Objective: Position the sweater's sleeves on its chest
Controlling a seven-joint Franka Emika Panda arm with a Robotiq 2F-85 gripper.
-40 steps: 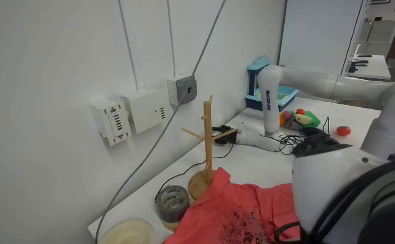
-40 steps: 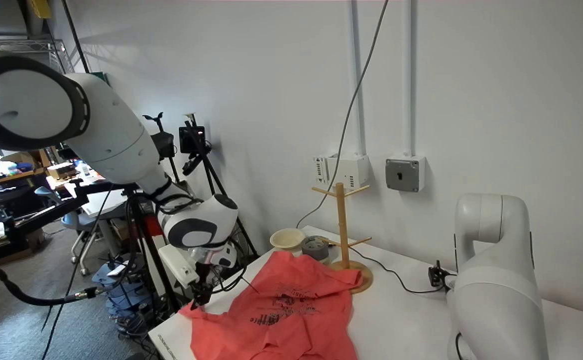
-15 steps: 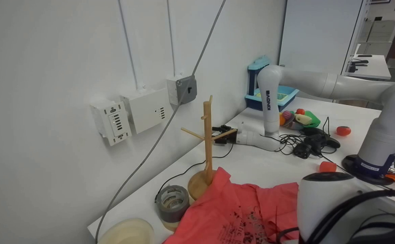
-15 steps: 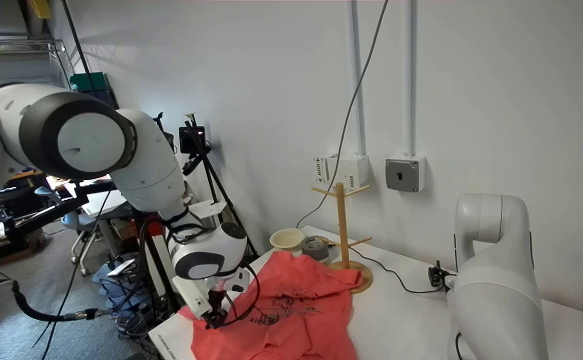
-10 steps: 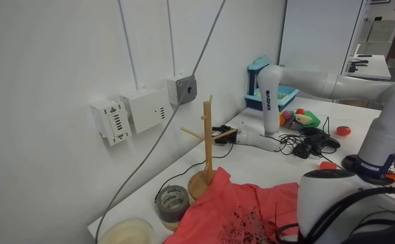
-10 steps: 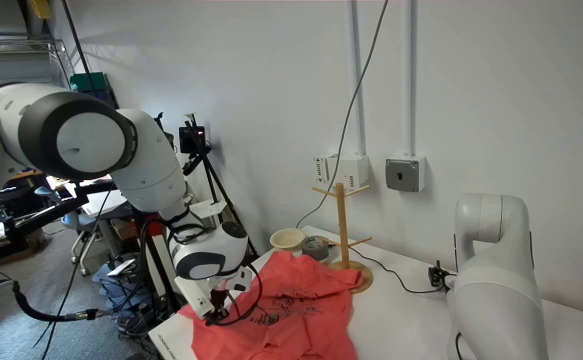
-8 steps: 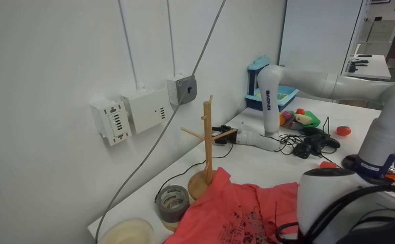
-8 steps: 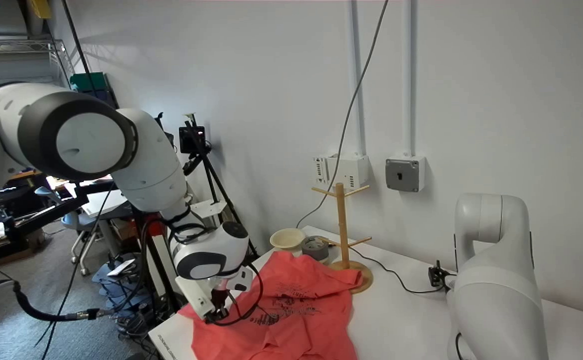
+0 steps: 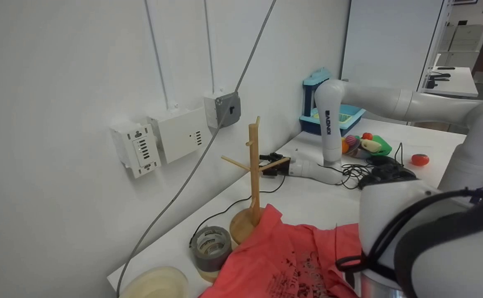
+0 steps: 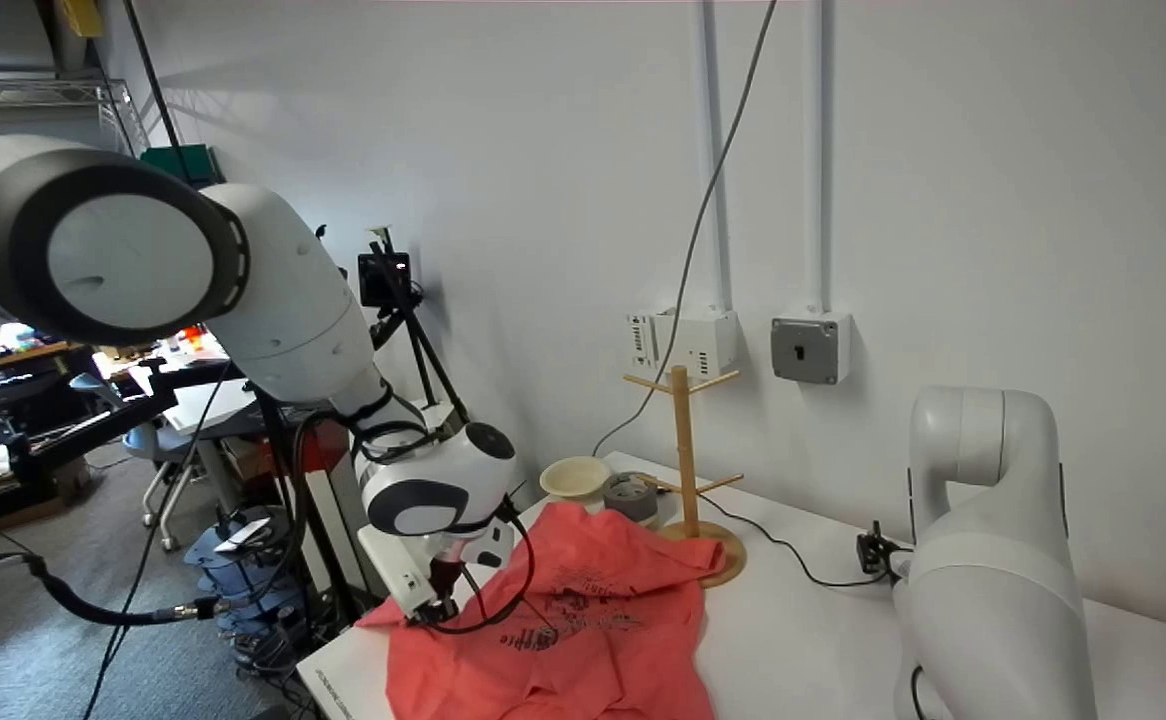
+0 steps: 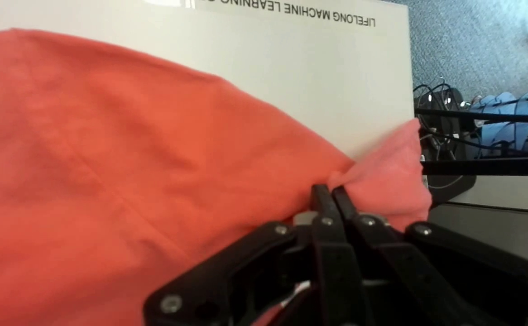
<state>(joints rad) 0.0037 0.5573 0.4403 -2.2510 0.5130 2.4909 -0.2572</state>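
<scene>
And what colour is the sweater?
Coral-red with a dark print; the sweater shows best in an exterior view.

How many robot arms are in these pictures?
2. A white arm with dark rings has its end at the coral-red cloth sweater; a pale grey arm lettered KINOVA arches over the white tabletop. Others may be hidden.

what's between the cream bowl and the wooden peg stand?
A gray duct tape roll, atop something tan. Both exterior views show the roll between the cream bowl and the wooden peg stand.
</scene>
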